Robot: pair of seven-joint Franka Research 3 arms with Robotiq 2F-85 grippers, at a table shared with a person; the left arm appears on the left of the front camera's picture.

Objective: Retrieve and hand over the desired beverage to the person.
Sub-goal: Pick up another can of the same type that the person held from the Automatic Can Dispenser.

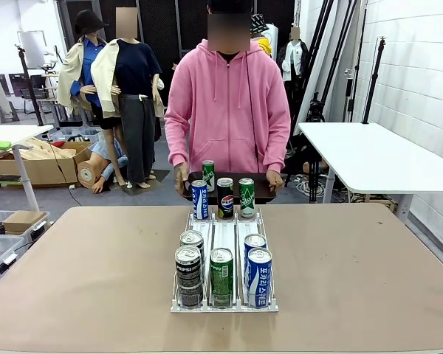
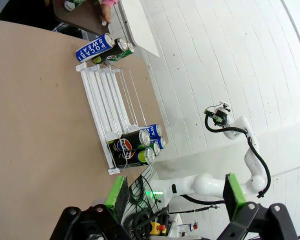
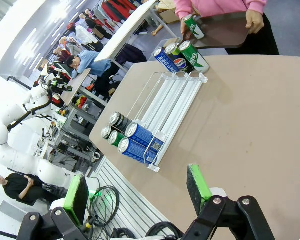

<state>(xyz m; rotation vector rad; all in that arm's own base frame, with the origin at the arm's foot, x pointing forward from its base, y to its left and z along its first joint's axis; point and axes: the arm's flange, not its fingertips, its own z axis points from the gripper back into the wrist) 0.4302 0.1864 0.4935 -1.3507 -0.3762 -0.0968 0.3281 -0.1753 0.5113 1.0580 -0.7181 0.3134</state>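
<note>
The person [image 1: 229, 103], in a pink hooded sweatshirt, stands at the far edge of the table holding a dark tray [image 1: 264, 189] with both hands. One green can [image 1: 208, 175] stands upright on the tray. A clear rack [image 1: 224, 307] lies mid-table. At its far end stand a blue can [image 1: 199, 199], a Pepsi can [image 1: 225, 198] and a green can [image 1: 246, 197]. At its near end are several cans, among them a black one [image 1: 187, 265], a green one [image 1: 221, 273] and a blue one [image 1: 258, 274]. My left gripper [image 2: 175, 192] is open above the table, well short of the rack [image 2: 97, 95]. My right gripper [image 3: 137, 192] is open too, apart from the rack [image 3: 175, 95].
The brown table [image 1: 74, 280] spreads wide on both sides of the rack. A white table [image 1: 376, 158] stands at the back right. Cardboard boxes [image 1: 40, 166] and bins sit on the floor at the left.
</note>
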